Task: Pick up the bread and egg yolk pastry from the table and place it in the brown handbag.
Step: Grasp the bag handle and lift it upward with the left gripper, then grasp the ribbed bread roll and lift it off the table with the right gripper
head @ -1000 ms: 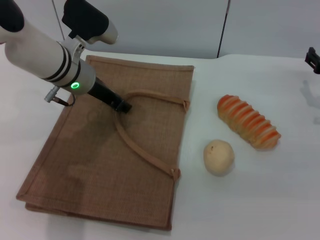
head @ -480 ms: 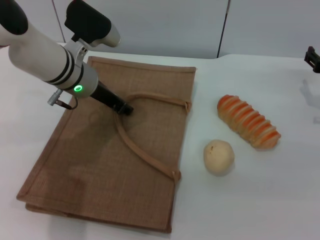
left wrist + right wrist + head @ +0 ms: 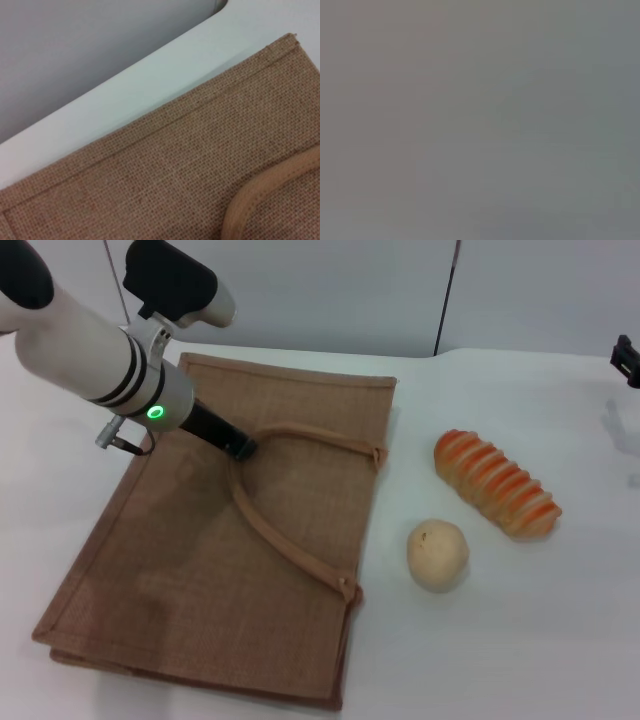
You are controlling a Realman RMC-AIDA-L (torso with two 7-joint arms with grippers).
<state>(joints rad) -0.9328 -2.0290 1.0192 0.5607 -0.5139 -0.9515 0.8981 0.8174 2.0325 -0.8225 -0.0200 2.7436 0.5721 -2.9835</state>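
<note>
Two foods, the bread (image 3: 497,484) and egg yolk pastry (image 3: 437,555), lie right of the flat brown handbag (image 3: 180,570); the left gripper (image 3: 240,448), apparently pinching its handle (image 3: 290,545), should lift gently to open it.

The left gripper (image 3: 240,449) has its dark fingers (image 3: 236,445) down on the looped handle (image 3: 285,540) of the brown handbag (image 3: 200,570), lying flat on the white worktop (image 3: 500,640). Well right of the fingers lie the egg yolk pastry (image 3: 438,554) and, beyond it, the bread (image 3: 497,483).
</note>
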